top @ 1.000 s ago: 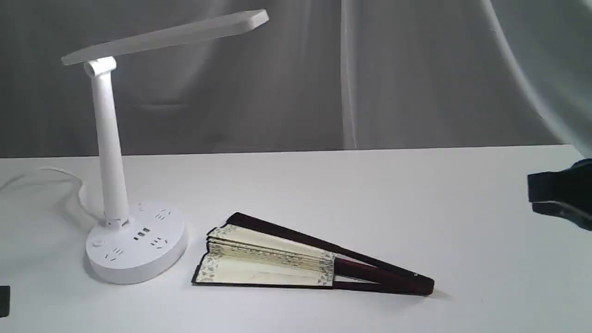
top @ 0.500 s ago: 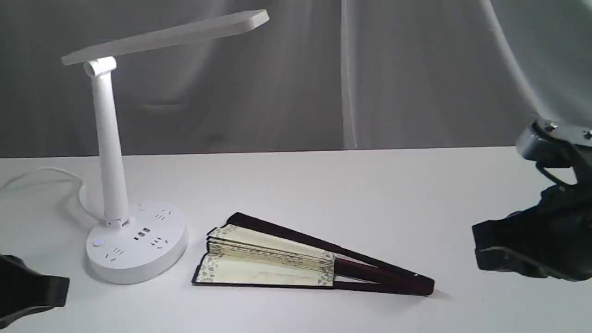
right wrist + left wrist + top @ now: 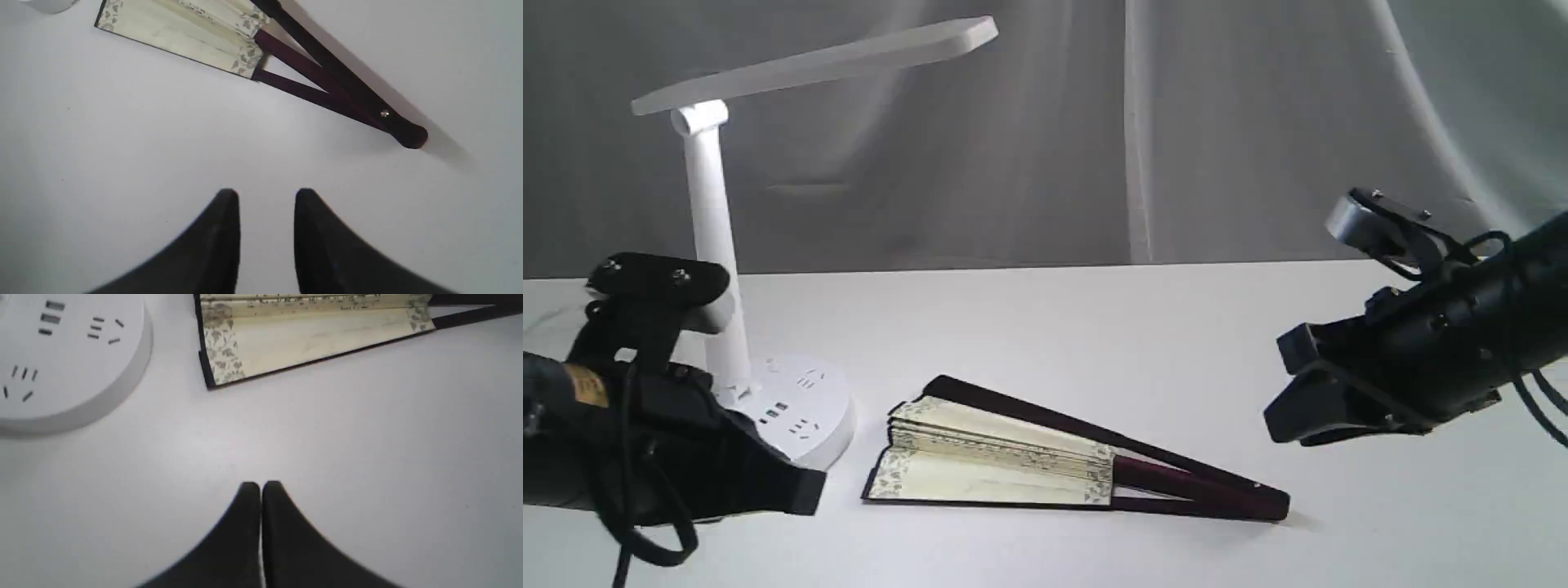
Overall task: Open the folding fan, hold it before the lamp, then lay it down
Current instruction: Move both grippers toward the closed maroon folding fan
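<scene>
I am seeing the left tool (image 3: 260, 486) with its two black, tapered fingers pressed together, gripping nothing. The right tool (image 3: 266, 194) is standing spread, with a clear gap between its matte black fingers and nothing in that gap. The folding fan (image 3: 996, 465) is lying flat on the table (image 3: 1045, 327) between the two tools, and neither is touching it. Its leaf end is lying just ahead of the left tool's tip, and its pivot end is lying ahead of the right tool. The fan is sitting partly spread, showing cream pleated paper with a leafy printed border and smooth dark maroon wooden ribs narrowing to a rounded head. The lamp (image 3: 715, 269) is standing close beside the left tool, all white plastic: long flat head, slim post, round base (image 3: 61, 363).

The table is looking plain, white and matte, and a grey-white curtain (image 3: 1013, 163) is hanging in soft folds behind it.

The left wrist view is giving me the socket slots in the lamp's base and the border print close up. The right wrist view is showing a small metal rivet (image 3: 384, 114) at the pivot, with separate maroon sticks fanning out from it. Only the exterior view is taking in both arms, the lamp's head and the curtain.
</scene>
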You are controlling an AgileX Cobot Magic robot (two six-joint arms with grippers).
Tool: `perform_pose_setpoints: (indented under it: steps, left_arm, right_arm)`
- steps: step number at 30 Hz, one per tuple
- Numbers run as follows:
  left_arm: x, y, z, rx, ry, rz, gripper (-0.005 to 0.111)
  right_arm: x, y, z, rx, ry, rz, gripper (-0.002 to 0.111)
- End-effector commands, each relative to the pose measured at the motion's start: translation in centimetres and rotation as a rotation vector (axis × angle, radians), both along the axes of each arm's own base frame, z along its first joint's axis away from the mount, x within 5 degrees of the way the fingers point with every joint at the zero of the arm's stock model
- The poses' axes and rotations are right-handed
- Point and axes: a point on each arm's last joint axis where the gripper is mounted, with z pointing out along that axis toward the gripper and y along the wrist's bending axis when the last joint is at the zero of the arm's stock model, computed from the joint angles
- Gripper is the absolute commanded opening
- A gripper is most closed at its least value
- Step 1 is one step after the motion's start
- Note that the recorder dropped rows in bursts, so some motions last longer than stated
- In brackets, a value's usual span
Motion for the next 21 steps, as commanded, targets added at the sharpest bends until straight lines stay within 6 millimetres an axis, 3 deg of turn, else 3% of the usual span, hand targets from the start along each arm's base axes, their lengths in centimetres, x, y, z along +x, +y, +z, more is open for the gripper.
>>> perform_pose_setpoints:
  steps: [1,12,21]
  left_arm:
    - [1.1,-0.6,-0.2,0.014,-0.088,-0.036,0.000]
    - [2.6,-0.9,-1.2,0.003,-0.165,-0.008,0.000]
    - [2.7,-1.4,-3.9,-0.024,0.023,0.047,0.000]
  right_arm:
    - [1.5,0.5,-0.2,0.029,0.033,0.049,0.025]
    - [5.1,1.1,-2.4,0.082,0.108,0.079,0.025]
    - [6.2,1.3,-3.6,0.061,-0.025,0.155,0.025]
